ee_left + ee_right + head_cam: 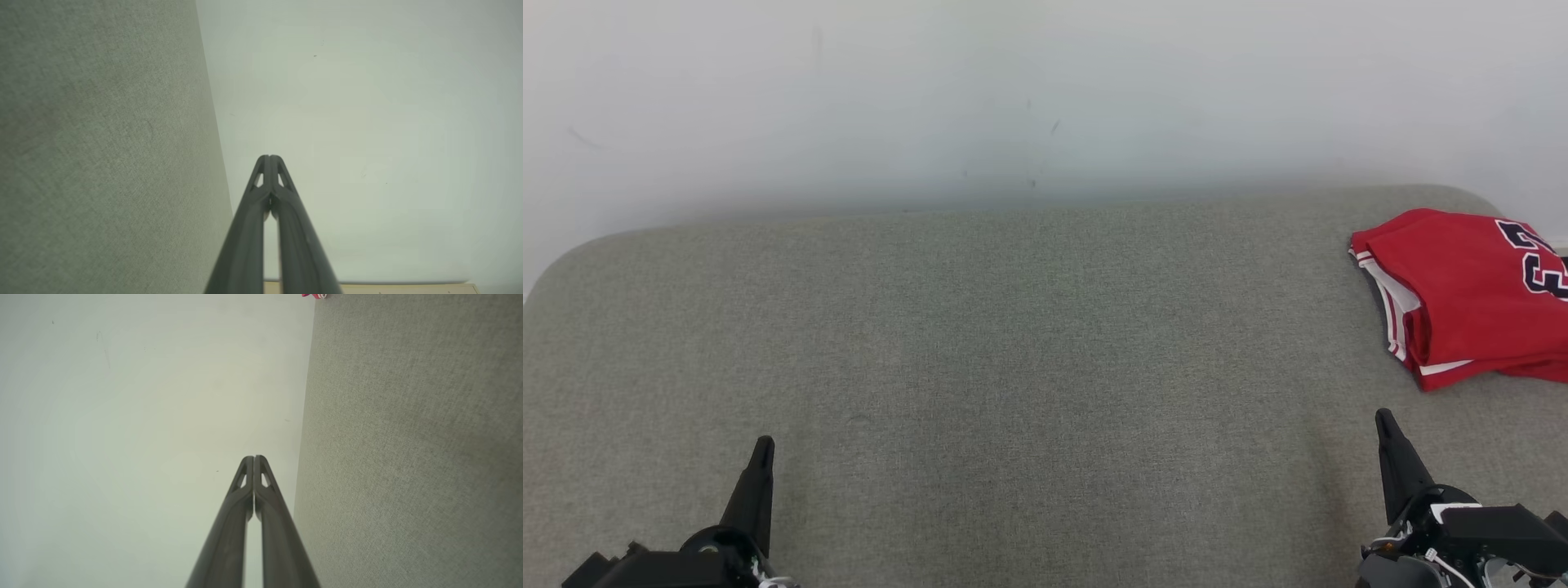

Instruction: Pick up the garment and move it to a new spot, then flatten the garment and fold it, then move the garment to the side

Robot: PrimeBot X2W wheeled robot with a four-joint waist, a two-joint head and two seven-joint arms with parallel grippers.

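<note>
Garment (1462, 294) work looks all but finished, judging by how things lie. The grey fabric-topped table (1013, 343) stretches out ahead of both hands. Red with white trim, it sits folded in a compact stack, ahead of the right hand (1383, 418) and a little to its right, well apart from the left hand (764, 445). The 2 hands are pinched fully closed on nothing, low over the table's near part. All 3 steps seem done, and nothing appears left.
</note>
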